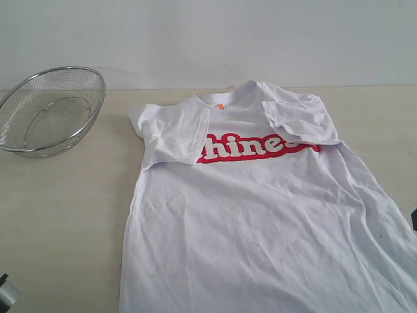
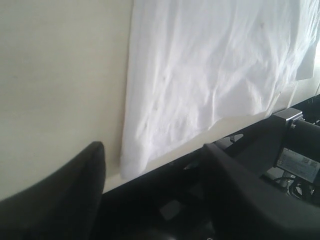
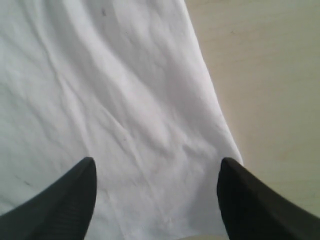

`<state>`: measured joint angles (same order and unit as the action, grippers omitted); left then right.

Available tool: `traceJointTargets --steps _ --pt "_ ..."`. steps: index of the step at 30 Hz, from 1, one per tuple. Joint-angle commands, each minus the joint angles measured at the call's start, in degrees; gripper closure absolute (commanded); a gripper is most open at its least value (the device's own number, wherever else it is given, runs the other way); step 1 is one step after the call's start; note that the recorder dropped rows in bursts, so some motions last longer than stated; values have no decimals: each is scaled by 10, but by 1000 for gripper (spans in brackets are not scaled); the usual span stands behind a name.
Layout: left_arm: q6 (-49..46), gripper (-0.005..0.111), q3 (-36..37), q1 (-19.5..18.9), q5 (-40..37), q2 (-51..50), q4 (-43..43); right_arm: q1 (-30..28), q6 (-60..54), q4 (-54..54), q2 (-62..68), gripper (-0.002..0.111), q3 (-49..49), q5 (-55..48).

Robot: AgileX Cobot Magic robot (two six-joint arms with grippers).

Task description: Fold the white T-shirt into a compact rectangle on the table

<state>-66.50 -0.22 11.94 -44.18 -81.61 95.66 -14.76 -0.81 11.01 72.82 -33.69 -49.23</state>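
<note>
Half open, empty: left gripper (image 2: pixel 153 150), right gripper (image 3: pixel 156 167), at white T-shirt (image 1: pixel 260 222) hem, 6 o'clock. Pinch both corners level, fold toward 12 o'clock.

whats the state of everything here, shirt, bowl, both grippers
T-shirt: spread flat on the table, print up, wrinkled, body not yet folded
sleeves: both folded in over the chest
bowl: upright, empty, apart from the T-shirt
left gripper: open, holding nothing, by a hem corner at the table's edge
right gripper: open, holding nothing, over the T-shirt near its side edge
</note>
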Motion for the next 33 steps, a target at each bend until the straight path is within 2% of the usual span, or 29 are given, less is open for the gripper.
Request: traceJointTargets --steps 1,6,11,14,16,19,27,30,33 --pt "1 53 2 0 -6 -2 7 1 -2 2 -3 47 0 1" --pt "1 53 2 0 -6 -16 10 1 -29 37 -3 47 0 0" --pt "-24 53 2 0 -6 -35 25 1 -218 240 -3 47 0 -53" --pt "-34 53 2 0 -10 -42 40 26 -290 327 -3 48 0 -103" --pt "-54 53 2 0 -12 -42 43 66 -297 343 -3 48 0 -107" --pt "-66 53 2 0 -13 -42 43 165 -285 355 -3 48 0 -77" --pt "-81 53 1 0 -13 -42 43 468 -204 378 -1 48 0 142" --pt "-81 53 0 0 -23 -42 43 548 -176 371 5 48 0 212" --pt "-81 53 -2 0 -50 -40 43 601 -168 371 35 48 0 238"
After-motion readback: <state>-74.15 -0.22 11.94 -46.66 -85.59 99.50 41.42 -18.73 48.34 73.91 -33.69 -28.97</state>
